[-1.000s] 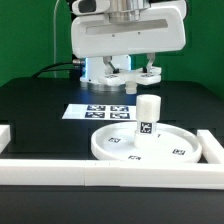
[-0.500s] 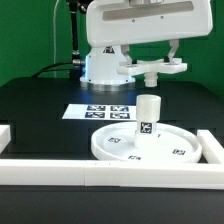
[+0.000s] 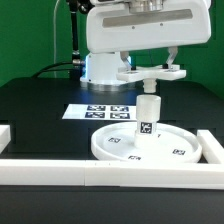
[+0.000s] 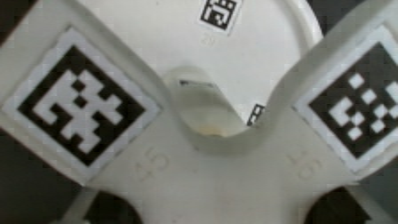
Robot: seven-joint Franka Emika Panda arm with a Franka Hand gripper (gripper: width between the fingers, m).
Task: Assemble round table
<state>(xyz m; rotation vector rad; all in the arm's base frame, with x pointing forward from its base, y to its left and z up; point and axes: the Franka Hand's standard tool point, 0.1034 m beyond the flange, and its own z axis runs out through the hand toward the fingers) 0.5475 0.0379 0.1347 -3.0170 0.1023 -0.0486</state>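
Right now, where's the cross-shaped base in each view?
Exterior view: the cross-shaped base is upper centre, held by the gripper just above the leg.
Wrist view: the base fills nearly the whole picture, tagged lobes spread out.
Shared landmark: the black table.

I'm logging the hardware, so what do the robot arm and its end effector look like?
The arm is glossy white with bulky rounded housings, bluish near its base. A thin black cable runs down beside it. The end effector is a wide white block topped by grey metal, with no markings visible.
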